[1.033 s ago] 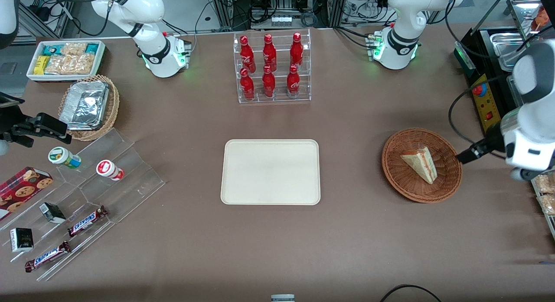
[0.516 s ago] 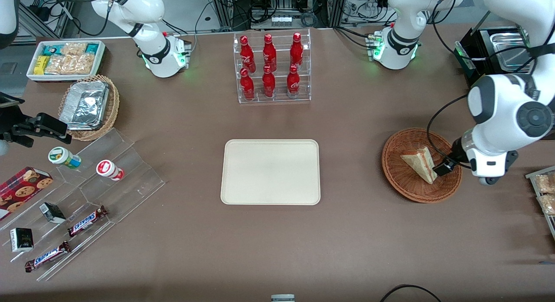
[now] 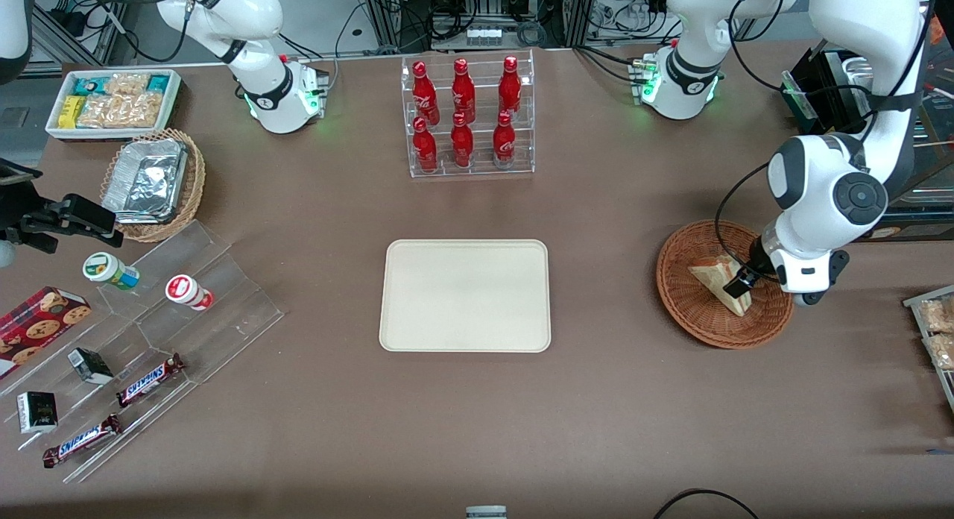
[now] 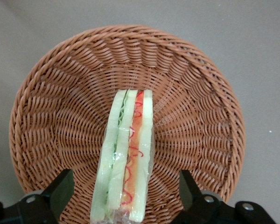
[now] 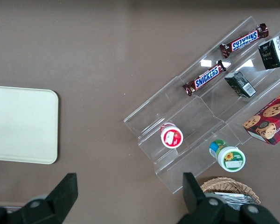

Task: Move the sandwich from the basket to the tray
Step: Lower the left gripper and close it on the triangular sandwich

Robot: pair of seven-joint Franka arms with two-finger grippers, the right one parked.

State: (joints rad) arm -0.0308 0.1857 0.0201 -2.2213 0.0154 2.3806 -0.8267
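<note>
Claw (image 4: 123,191) hanging over the basket (image 4: 46,116), fingers (image 4: 60,189) spread wide either side of the sandwich (image 4: 128,154), wedge's near end cut off, tray (image 3: 465,295) well apart mid-desk.

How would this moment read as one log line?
phase: reach | pincer: open, astride sandwich in basket | tray: no sandwich yet

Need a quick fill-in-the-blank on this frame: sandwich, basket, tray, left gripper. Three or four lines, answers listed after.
1. The sandwich lies in the reddish-brown wicker ____.
2. The left gripper hangs over the basket with its fingers ____, one on each side of the sandwich.
3. The cream tray has ____ on it.
4. The rack nearer the arm bases than the tray holds ____ red bottles.

Missing words: basket; open; nothing; six
</note>
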